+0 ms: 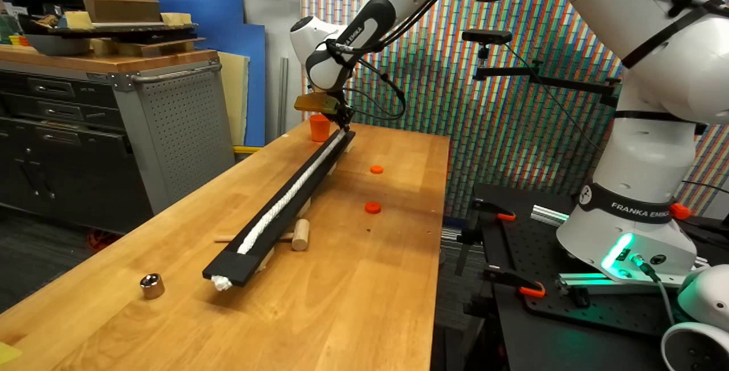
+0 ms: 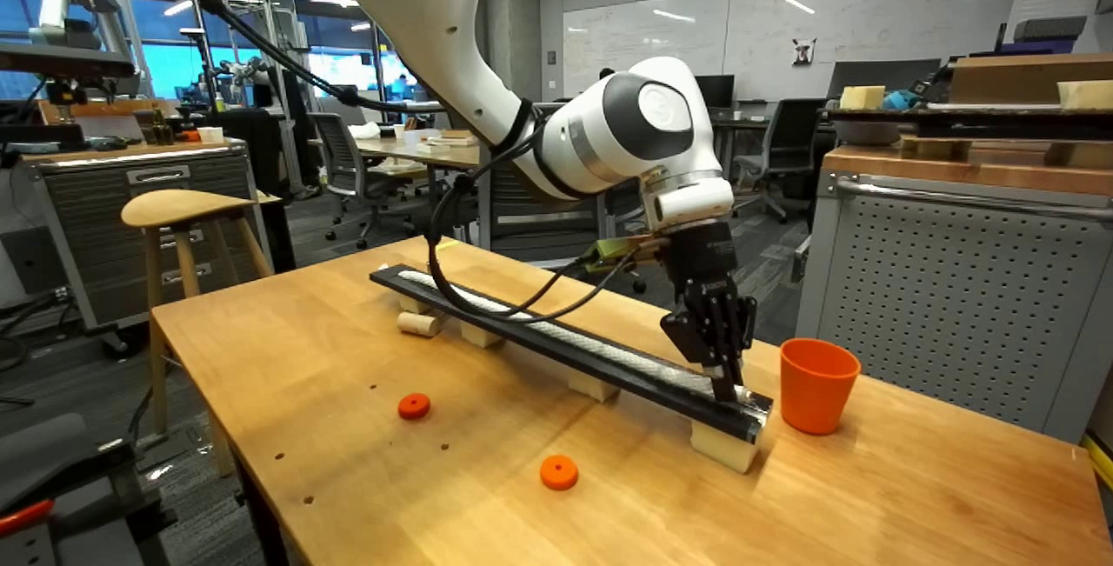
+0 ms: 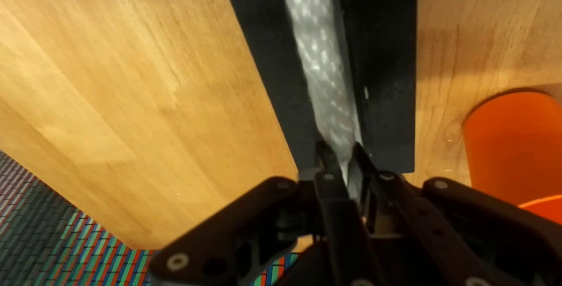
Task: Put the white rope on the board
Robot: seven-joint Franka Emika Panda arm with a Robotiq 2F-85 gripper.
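Low in the wrist view, nearly closed at the hand (image 3: 342, 150), pinching the white rope (image 3: 322, 62) between fingertips (image 3: 326, 155)! And in an exterior view, lying lengthwise on the black board (image 2: 591, 363), running from mid-frame down toward lower right, ending near the orange cup (image 2: 816, 388).
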